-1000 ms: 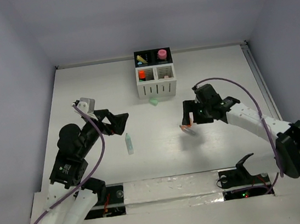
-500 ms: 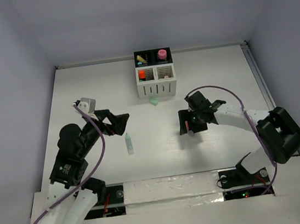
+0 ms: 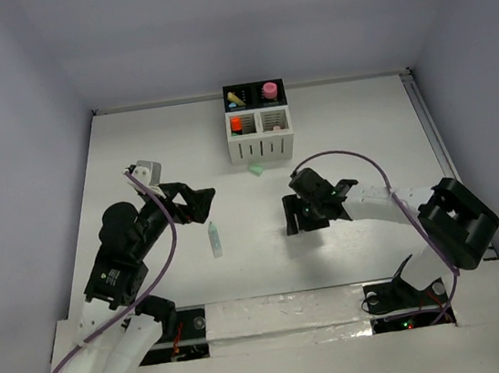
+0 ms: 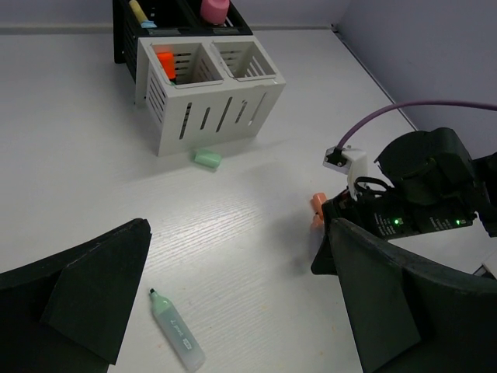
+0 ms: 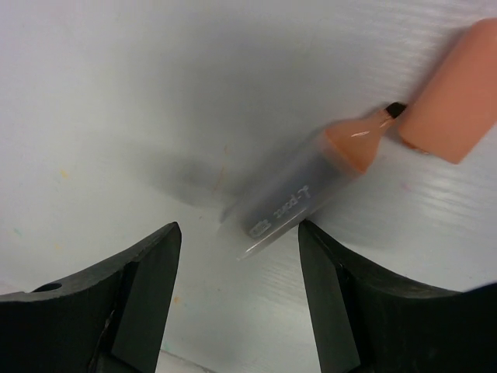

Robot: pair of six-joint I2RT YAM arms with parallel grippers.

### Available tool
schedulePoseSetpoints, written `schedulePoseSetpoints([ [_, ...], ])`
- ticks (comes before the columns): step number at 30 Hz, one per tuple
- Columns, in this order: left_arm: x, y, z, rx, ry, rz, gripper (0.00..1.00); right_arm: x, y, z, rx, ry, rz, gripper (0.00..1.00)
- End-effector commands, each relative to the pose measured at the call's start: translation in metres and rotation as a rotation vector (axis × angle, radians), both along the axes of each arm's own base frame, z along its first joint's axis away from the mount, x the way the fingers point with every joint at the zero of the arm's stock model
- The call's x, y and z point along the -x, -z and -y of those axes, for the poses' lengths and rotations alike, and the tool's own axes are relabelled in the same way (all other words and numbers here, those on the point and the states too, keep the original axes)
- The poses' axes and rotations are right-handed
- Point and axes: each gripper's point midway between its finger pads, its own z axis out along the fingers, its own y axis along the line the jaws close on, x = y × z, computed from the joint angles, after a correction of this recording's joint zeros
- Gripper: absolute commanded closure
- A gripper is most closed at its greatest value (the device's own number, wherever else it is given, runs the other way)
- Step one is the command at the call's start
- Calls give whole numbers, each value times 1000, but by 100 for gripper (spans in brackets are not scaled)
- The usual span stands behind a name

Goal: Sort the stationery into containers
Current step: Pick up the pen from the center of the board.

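white table [image 3: 134,146], right tool [image 5: 237,245] spread above uncapped orange highlighter [image 5: 311,186], cap [image 5: 450,101] beside, left tool [image 4: 237,260] spread, empty

Ahead of your right gripper [image 3: 294,221], jaws spread, lie the uncapped orange highlighter [image 5: 309,189] and its cap [image 5: 452,92], at its tip. You have bare table [image 3: 363,139] from there to the organizer [image 3: 259,135], with only a small green piece [image 3: 254,169] by its front wall.

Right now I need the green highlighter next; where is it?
In the top view the green highlighter lies on the table left of centre, just nearer the bases than the left claw, well short of the organizer.
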Motion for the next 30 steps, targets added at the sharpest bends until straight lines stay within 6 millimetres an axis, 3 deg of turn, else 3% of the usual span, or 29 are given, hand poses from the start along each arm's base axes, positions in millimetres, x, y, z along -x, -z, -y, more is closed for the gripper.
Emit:
schedulePoseSetpoints([
  [1,-4,-3,-2,2,-13,13,1,-24,4,21,136,125,76,32],
  [5,-6,2,2,-6,3,-6,1,-29,13,39,241,191,82,32],
  [12,-5,5,4,-6,16,-15,1,-41,21,34,262,214,89,34],
  [15,-5,6,5,-10,20,-18,1,-46,22,32,273,219,94,41],
  [18,-4,9,9,-11,45,-29,1,-47,25,28,280,214,93,54],
  [21,0,12,16,4,86,-43,1,-46,30,24,285,207,90,56],
  [23,4,11,21,25,116,-48,1,-47,31,24,290,206,88,62],
  [26,14,8,29,81,170,-68,1,-48,32,23,297,203,86,80],
  [29,30,5,37,181,228,-68,1,-58,12,12,250,181,126,86],
  [30,33,16,38,193,233,-99,1,-61,3,8,233,174,142,87],
])
